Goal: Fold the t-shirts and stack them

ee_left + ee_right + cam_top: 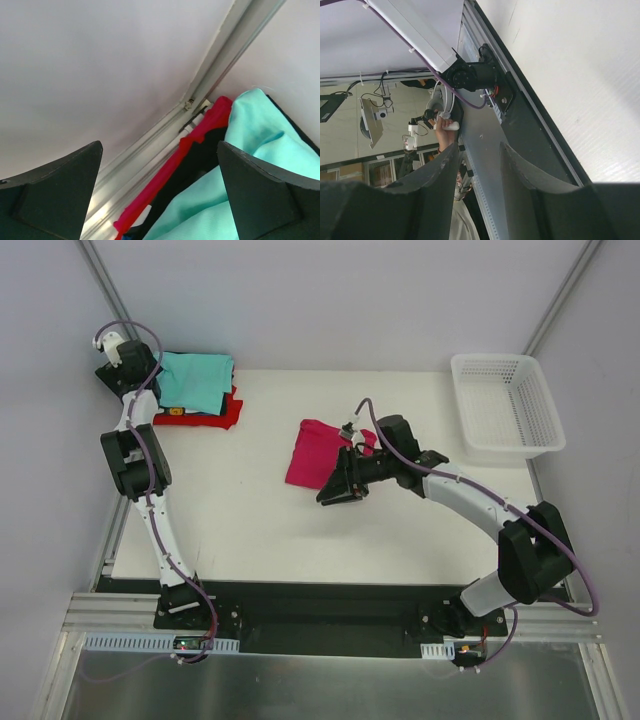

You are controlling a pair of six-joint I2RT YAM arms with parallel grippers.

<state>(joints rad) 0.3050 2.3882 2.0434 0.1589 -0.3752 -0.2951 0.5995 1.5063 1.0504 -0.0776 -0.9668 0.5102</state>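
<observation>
On table (250, 530): one pink t-shirt (318, 452) | three-shirt stack (197, 380) | left tool (159, 150), right tool (479, 150) apart

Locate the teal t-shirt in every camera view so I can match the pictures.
Top external: the teal t-shirt lies in the upper left of the picture, on top of the folded stack.
Left wrist: the teal t-shirt fills the lower right, seen close up.
Right wrist: not in it.
Shared landmark: the red t-shirt under it, visible in the top external and left wrist views only.
</observation>
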